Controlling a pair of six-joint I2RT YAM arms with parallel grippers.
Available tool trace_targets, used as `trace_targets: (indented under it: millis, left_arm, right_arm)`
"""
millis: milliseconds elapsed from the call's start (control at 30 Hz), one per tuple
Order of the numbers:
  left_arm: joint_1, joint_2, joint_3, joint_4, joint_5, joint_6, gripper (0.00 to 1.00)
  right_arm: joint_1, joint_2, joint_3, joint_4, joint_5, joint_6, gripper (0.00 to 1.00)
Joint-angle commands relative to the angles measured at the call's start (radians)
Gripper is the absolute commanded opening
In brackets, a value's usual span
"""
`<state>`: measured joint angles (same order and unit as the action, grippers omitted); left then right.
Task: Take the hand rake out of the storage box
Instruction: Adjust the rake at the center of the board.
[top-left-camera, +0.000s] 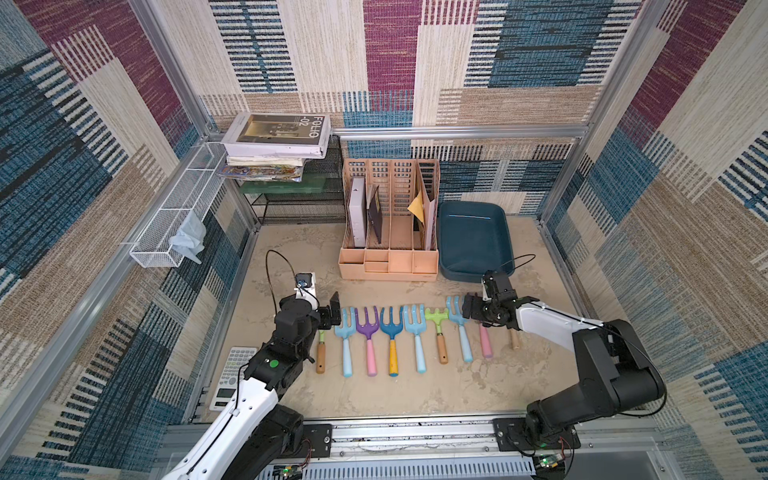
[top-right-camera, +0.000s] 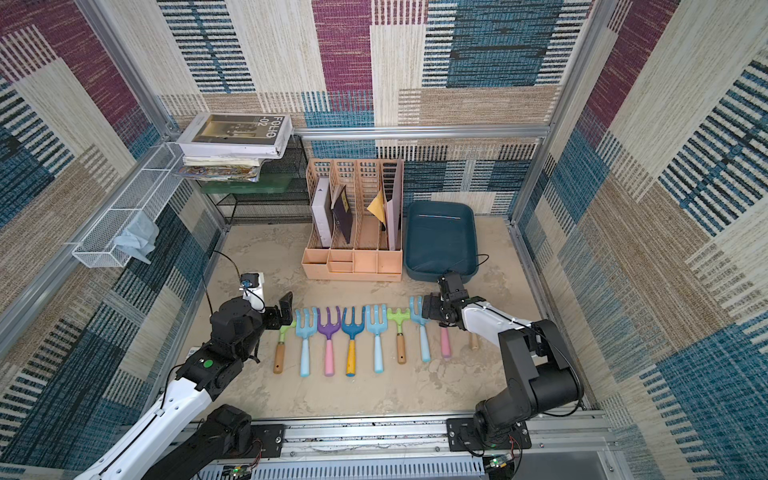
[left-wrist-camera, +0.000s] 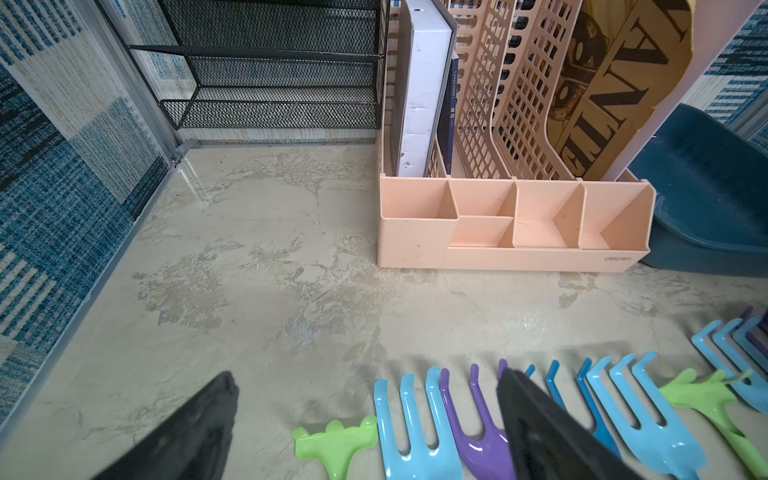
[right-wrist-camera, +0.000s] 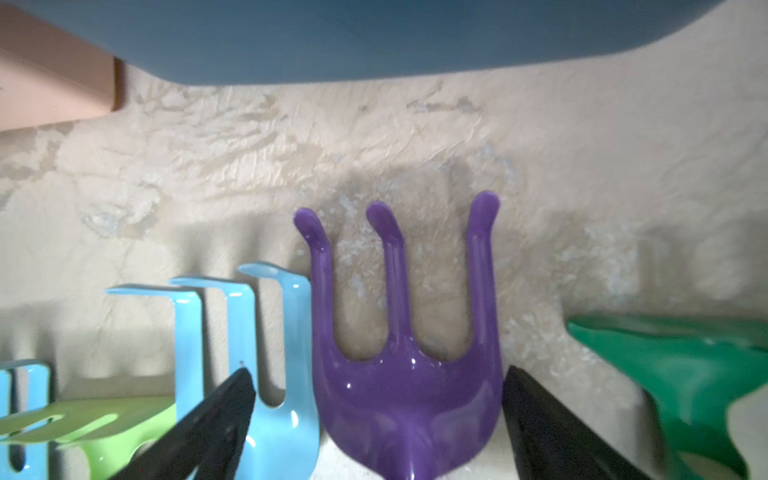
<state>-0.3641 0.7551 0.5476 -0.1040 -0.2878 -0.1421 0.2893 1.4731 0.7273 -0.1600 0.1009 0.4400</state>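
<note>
The hand rake (right-wrist-camera: 405, 399), judged to be the one meant because the right end effector (top-left-camera: 468, 308) stood over it, lay flat on the worktop (right-wrist-camera: 249, 145), outside the storage box (top-left-camera: 473, 239). A glossy purple head with three curved prongs was shown in the right wrist view. In both top views that head was hidden under the end effector, and only a pink handle (top-left-camera: 485, 345), taken to be its own, was seen near the right end of a row of hand rakes (top-left-camera: 392, 336) across the middle of the frame. The box, at centre right beside the peach file organizer (top-left-camera: 388, 266), was seen empty, its dark teal floor bare. The removal was therefore judged done, with at most a withdrawal of the arm left. The right end effector was spread wide, one finger on either side of the purple head, and nothing was held. The left end effector (top-left-camera: 336, 312) was likewise spread wide and empty, above the left end of the row.
</note>
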Motion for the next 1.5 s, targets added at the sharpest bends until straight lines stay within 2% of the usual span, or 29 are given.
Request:
trace_targets:
  millis: [0, 167, 267, 400, 733, 1467]
  left_arm:
    - [0.003, 0.016, 0.004, 0.033, 0.0, 0.016, 0.99]
    - [0.008, 0.03, 0.014, 0.027, 0.011, 0.015, 0.99]
    - [0.011, 0.024, 0.006, 0.038, 0.016, 0.011, 0.99]
    - [0.013, 0.012, 0.0, 0.039, 0.019, 0.005, 0.99]
    - [0.013, -0.022, -0.021, 0.043, 0.021, 0.003, 0.99]
    - [0.015, -0.02, -0.025, 0.043, 0.018, 0.006, 0.99]
  right_arm:
    - [0.003, -0.091, 0.016, -0.028, 0.063, -0.019, 0.96]
    - [-0.047, -0.255, -0.034, -0.065, 0.132, -0.021, 0.96]
    - [-0.135, -0.26, -0.095, -0.044, 0.053, -0.032, 0.96]
    - [-0.22, -0.188, -0.109, 0.009, -0.071, -0.053, 0.96]
    - [-0.222, -0.011, -0.04, 0.085, -0.114, -0.063, 0.96]
    - [-0.172, 0.126, 0.0, 0.158, -0.174, -0.01, 0.95]
